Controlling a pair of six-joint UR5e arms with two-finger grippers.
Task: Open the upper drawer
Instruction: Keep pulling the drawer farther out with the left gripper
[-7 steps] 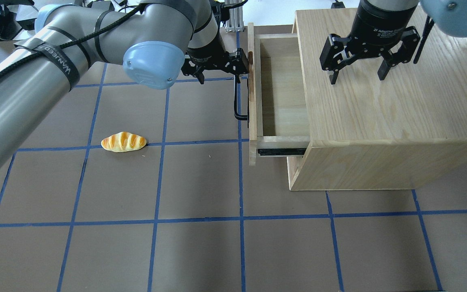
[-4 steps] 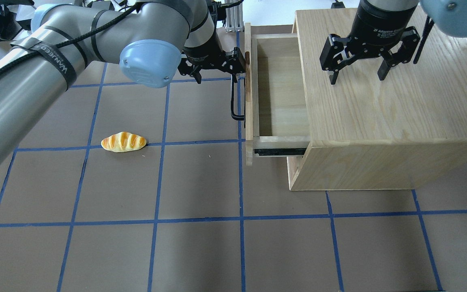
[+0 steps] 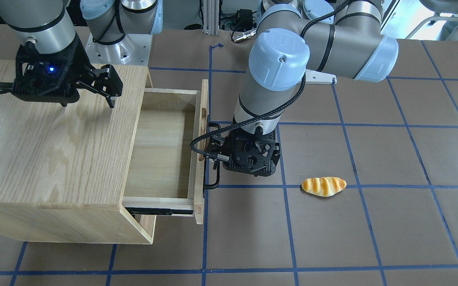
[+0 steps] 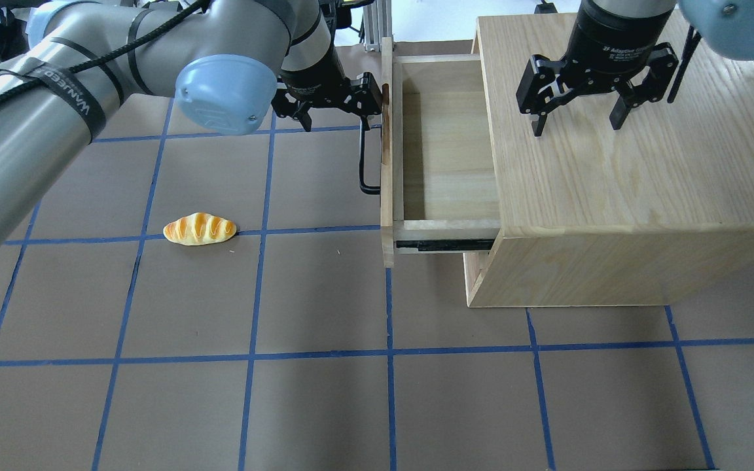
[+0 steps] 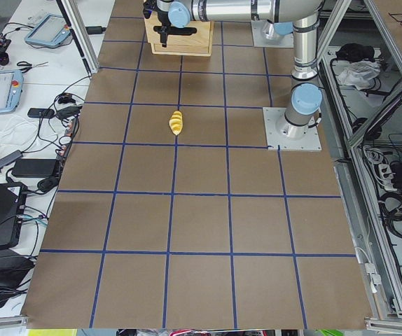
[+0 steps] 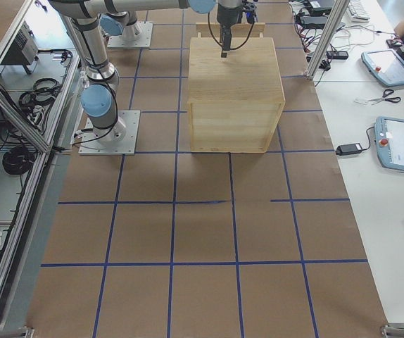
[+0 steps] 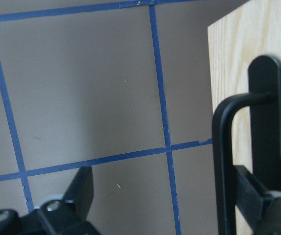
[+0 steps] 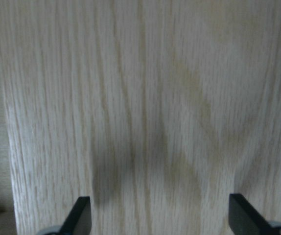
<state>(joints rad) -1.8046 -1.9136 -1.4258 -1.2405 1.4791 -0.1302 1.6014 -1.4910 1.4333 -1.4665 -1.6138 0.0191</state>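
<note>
Jaws of the left gripper (image 4: 334, 123) spread wide, one finger behind the black bar handle (image 4: 362, 163), upper drawer (image 4: 446, 150) standing well out of the oak cabinet (image 4: 632, 170), jaws of the right gripper (image 4: 576, 126) wide above the cabinet top, bread roll (image 4: 199, 229) apart on the counter (image 4: 324, 294)

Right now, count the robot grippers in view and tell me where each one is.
2. The left gripper is open at the upper drawer's black handle, one finger hooked behind it. The right gripper is open over the cabinet top. None looks hidden.
</note>
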